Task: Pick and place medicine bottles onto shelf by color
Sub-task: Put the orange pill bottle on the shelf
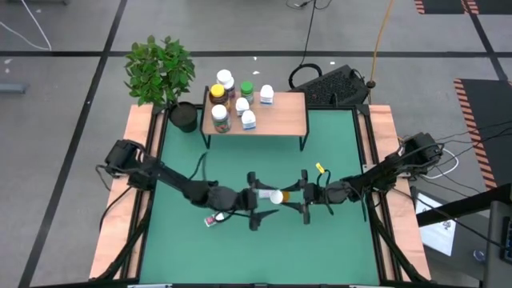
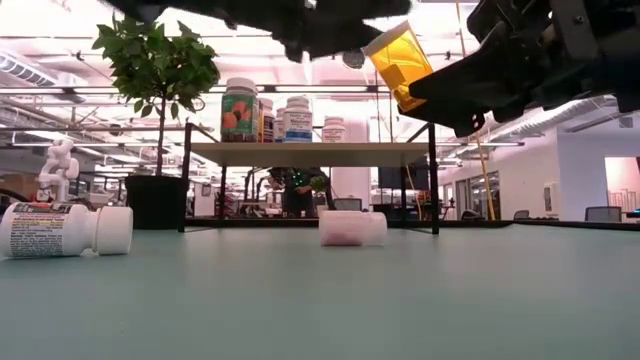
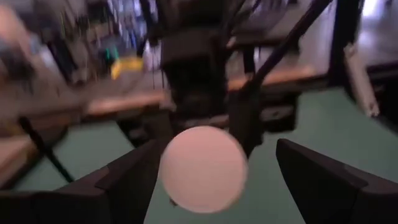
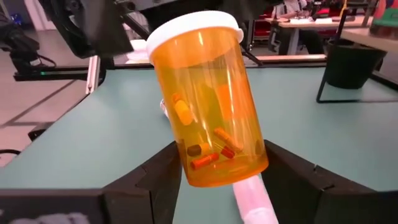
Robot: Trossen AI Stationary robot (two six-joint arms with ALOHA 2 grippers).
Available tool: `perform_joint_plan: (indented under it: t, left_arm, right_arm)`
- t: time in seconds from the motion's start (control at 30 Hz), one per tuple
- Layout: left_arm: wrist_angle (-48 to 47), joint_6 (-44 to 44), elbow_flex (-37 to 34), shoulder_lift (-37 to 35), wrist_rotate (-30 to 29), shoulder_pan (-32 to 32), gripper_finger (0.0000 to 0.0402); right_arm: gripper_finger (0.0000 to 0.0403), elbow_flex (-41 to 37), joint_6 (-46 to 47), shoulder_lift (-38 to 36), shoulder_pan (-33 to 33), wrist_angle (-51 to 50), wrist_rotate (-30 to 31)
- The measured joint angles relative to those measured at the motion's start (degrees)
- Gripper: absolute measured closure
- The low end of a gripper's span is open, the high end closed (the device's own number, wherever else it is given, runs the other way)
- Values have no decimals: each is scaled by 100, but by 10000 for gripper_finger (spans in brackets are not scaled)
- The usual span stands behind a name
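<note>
My right gripper is clamped on the base of an orange pill bottle, tilted, held in the air over mid-table. My left gripper faces its white cap with fingers spread, holding nothing. Risk: this looks like a handover, and if I let go before the left closes, the bottle drops and rolls. There's also a white bottle lying right under it. The shelf is well away at the back.

Bottle mid-table between both grippers; others clustered on shelf, beside plant pot.
</note>
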Motion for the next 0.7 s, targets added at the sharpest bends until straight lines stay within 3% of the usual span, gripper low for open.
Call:
perform_joint_plan:
  t: [0.13, 0.23, 0.33, 0.5, 0.6, 0.7]
  left_arm:
    - [-2534, -447, 1071, 32, 45, 90, 78]
    - [-3942, -509, 1734, 106, -255, 101, 78]
    - [-4322, -485, 2183, 92, -256, 101, 78]
    - [-5108, -537, 2682, 103, 319, 156, 78]
    - [-5281, -762, 2788, 87, 706, 249, 78]
    - [-5502, -927, 2773, 100, 691, 346, 78]
  right_arm:
    - [207, 0, 156, 4, 0, -83, -5]
    - [207, 0, 210, 0, 7, -123, 13]
    - [207, 2, 293, 0, 11, -183, 9]
    - [206, 2, 301, 0, 11, -217, 11]
    - [206, 2, 301, 0, 11, -200, 11]
    - [206, 2, 301, 0, 11, -175, 0]
